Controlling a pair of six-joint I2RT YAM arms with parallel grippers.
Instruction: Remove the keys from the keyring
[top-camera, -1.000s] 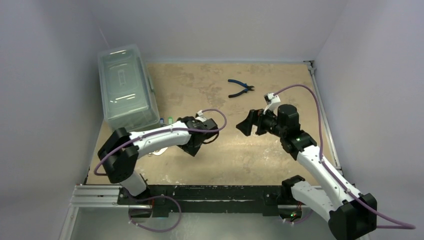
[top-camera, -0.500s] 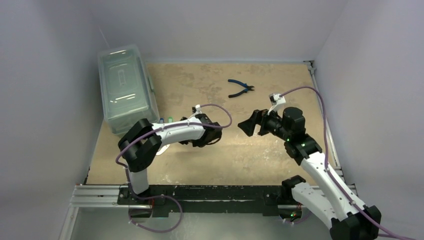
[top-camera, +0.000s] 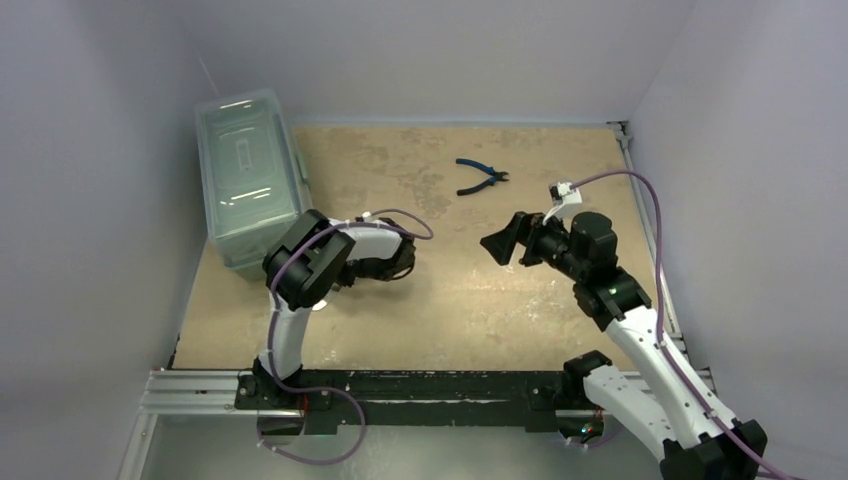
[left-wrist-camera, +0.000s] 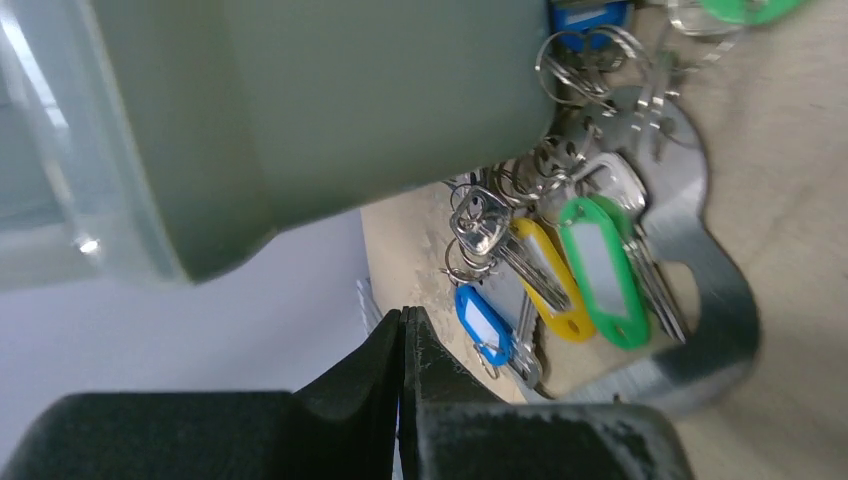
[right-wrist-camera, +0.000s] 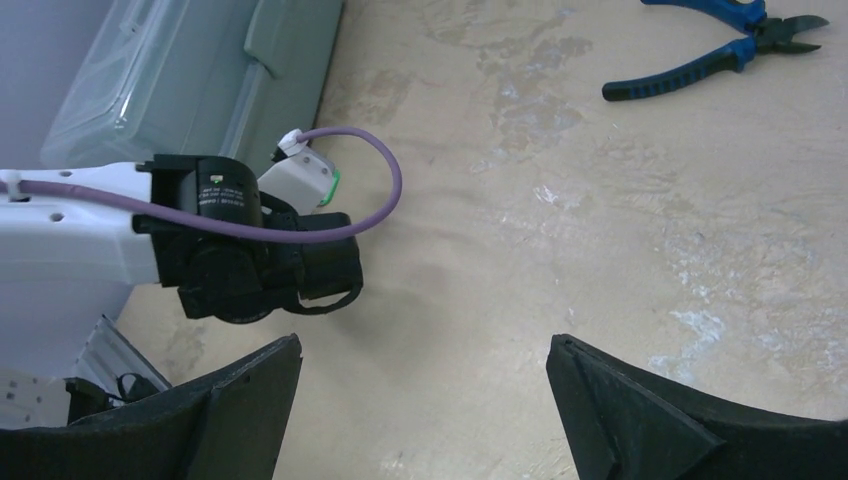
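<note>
In the left wrist view the keys lie bunched on the table beside the box: a green-tagged key (left-wrist-camera: 600, 268), a yellow-tagged key (left-wrist-camera: 548, 280) and a blue-tagged key (left-wrist-camera: 482, 325), with small split rings above them. The pale silver keyring (left-wrist-camera: 725, 305) loops round their right side. My left gripper (left-wrist-camera: 402, 318) is shut with nothing between its fingers, its tips a little left of the blue tag and not touching it. My right gripper (right-wrist-camera: 425, 345) hangs open over bare table near the middle (top-camera: 505, 245), facing the left arm's wrist (right-wrist-camera: 250, 265).
A clear lidded plastic box (top-camera: 250, 175) stands along the left edge, close above the keys (left-wrist-camera: 300, 100). Blue-handled pliers (top-camera: 482, 176) lie at the back of the table. Walls close the table in on the left, back and right.
My left gripper has gone from open to shut, holding nothing. The left arm has folded back towards the box. The right arm has drifted slightly right, jaws still open.
</note>
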